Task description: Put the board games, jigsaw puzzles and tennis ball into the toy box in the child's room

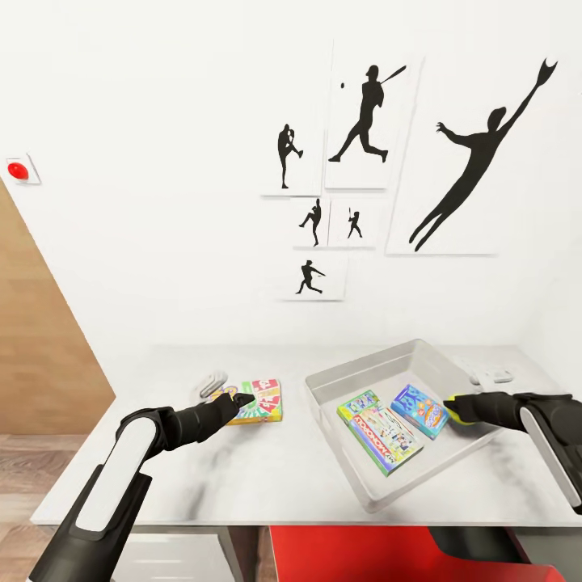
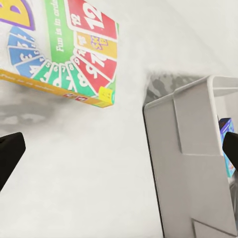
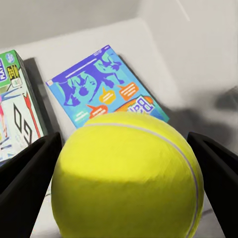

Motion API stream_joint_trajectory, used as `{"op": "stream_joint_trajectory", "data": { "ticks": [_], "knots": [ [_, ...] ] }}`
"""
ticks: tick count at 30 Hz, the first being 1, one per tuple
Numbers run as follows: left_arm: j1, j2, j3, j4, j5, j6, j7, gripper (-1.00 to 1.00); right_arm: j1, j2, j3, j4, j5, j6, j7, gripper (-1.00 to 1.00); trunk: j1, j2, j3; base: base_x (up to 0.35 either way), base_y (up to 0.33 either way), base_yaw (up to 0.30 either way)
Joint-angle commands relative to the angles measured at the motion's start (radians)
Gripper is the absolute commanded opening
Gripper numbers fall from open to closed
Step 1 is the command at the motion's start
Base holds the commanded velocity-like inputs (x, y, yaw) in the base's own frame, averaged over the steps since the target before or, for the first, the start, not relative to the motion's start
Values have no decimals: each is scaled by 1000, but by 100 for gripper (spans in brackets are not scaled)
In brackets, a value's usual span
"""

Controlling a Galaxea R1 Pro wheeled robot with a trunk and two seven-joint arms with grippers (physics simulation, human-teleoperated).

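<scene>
While right gripper [image 3: 124,163] clamped tennis ball [image 3: 128,173] above toy box [image 1: 339,376], over blue board game [image 1: 419,410]: drop step; next, release. Left gripper [image 1: 245,398], fingers spread, empty, hovered beside yellow-orange game [image 1: 260,400], seemingly untouched, on table [image 1: 242,477].

On your table [image 1: 267,469], the toy box [image 1: 380,493] sits right; two board games [image 1: 386,432] lie inside it, side by side. A third game [image 1: 259,402] lies left of it. Your right gripper [image 1: 453,408] holds the ball [image 3: 129,178] over the box.
</scene>
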Motion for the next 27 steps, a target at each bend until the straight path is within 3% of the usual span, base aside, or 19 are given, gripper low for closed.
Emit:
{"op": "stream_joint_trajectory", "data": {
  "ticks": [1,5,6,21,27],
  "knots": [
    [-1,1,-1,-1,10,0,10,100,1,0,-1,-2,-6,5,-2,-100,0,-1,-1,0,0,0],
    [-1,1,-1,-1,10,0,10,100,2,0,-1,-3,-6,5,-1,-100,0,-1,-1,0,0,0],
    [-1,1,-1,-1,10,0,10,100,2,0,-1,-3,-6,5,-1,100,0,-1,-1,0,0,0],
    [-1,1,-1,-1,11,0,12,100,2,5,-1,-7,-4,5,-2,100,0,-1,-1,0,0,0],
    [6,1,-1,0,9,-1,11,100,3,5,-9,-93,-6,5,1,100,0,-1,-1,0,0,0]
  ]
}}
